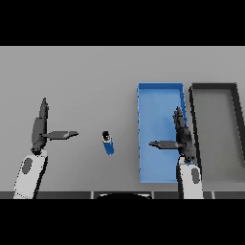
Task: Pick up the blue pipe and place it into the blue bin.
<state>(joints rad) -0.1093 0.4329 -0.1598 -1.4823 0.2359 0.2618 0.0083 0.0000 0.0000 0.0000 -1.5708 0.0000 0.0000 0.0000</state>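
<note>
A short blue pipe (108, 143) with a dark end lies on the grey table between my two hands. To its right stands the blue bin (146, 119), a long open tray with nothing visible inside. My right hand (182, 137) hovers over the bin's right half, fingers straight and thumb pointing left toward the pipe. My left hand (39, 129) is at the left of the table, fingers straight, thumb pointing right toward the pipe. Neither hand touches the pipe.
A dark grey bin (234, 134) stands right beside the blue bin, at the table's right edge. Bare table stretches behind the pipe and between the pipe and my left hand.
</note>
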